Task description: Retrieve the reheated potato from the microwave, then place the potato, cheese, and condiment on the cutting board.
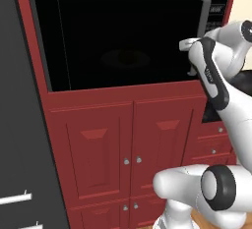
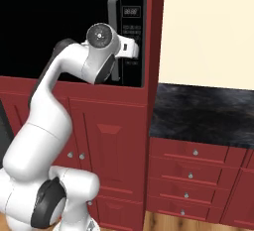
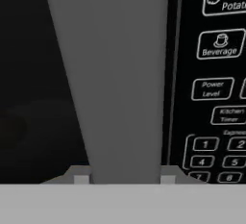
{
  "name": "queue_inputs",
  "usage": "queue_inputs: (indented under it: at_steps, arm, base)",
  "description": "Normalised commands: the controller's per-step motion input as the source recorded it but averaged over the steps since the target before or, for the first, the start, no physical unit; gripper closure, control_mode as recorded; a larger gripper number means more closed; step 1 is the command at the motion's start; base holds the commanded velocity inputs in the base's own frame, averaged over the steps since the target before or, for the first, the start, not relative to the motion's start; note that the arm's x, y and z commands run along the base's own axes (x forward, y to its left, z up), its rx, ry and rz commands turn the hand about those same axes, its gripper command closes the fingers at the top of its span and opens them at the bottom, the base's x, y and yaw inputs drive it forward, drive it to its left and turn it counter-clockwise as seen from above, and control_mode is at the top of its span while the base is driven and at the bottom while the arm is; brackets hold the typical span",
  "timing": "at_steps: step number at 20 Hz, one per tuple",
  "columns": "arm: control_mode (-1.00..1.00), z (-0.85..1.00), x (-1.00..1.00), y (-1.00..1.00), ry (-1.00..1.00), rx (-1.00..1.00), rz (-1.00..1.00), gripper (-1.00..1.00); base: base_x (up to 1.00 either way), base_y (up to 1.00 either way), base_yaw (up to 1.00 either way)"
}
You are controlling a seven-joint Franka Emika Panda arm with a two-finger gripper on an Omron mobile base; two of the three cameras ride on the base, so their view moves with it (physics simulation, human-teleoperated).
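Observation:
The black microwave (image 1: 128, 41) sits in red cabinetry with its dark glass door closed. Its long grey handle (image 1: 203, 12) runs down the door's right side, next to the button panel (image 3: 218, 74). My gripper (image 1: 194, 46) is at the middle of that handle (image 2: 113, 12). In the hand view the handle (image 3: 120, 74) runs up from between my two fingertips, which press on its sides, so the gripper (image 3: 125, 177) is shut on it. Behind the glass only a faint oval shows. The potato, cheese, condiment and cutting board are out of view.
Red cabinet doors (image 1: 128, 144) stand below the microwave. To the right lies a black stone counter (image 2: 203, 111) over red drawers (image 2: 191, 175), with a cream wall behind. A tall dark appliance (image 1: 19, 125) stands at the left.

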Motion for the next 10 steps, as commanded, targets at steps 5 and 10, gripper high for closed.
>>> queue_inputs:
  at_steps: [5, 10]
  arm:
    - [-1.0, -0.32, 0.01, 0.36, 0.03, 0.19, 0.0, 1.0]
    - [-1.0, -0.16, -0.61, 0.43, 0.06, 0.1, 0.0, 1.0]
  base:
    - [0.0, 0.0, 0.0]
    - [0.0, 0.0, 0.0]
